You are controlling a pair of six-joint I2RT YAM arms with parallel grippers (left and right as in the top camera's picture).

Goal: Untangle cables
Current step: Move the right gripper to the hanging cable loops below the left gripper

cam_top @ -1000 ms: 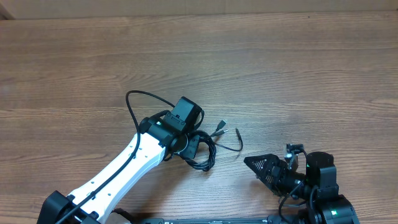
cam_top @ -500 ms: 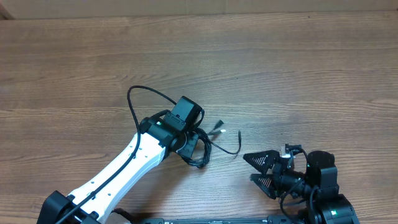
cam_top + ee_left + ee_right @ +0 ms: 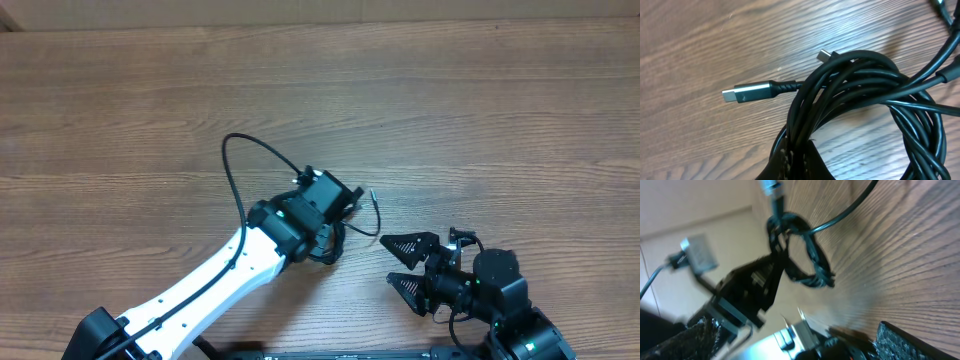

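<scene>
- A wooden counter (image 3: 480, 120) seen from above, with two robot arms reaching in from the bottom edge.
- The cables (image 3: 334, 250), thin and black, sit bunched in a small coil near the middle of the counter, slightly left of centre and partly hidden beneath the wrist of the left arm.
- One loose strand leaves the coil and curves rightward, then up, ending in a small plug tip.
- The left fingers (image 3: 792, 162) are closed tight on the lower left side of the coil, pinching several strands together.
- In the left wrist view, the coil (image 3: 865, 100) fills the right half of the picture, its loops overlapping one another.
- A silver-ended plug (image 3: 742, 93) sticks out in the air above the wood just left of the coil; a second, shorter plug tip (image 3: 825, 54) pokes out above the top of the loops.
- The right fingers (image 3: 410, 243) are spread wide apart and grip nothing. They point left toward the coil, near it but not touching.
- The right wrist view is tilted and blurred; it shows the bundle (image 3: 800, 255) pinched by the dark left fingers (image 3: 757, 287).
- The left arm (image 3: 210, 290) is white, running diagonally from the lower left corner.
</scene>
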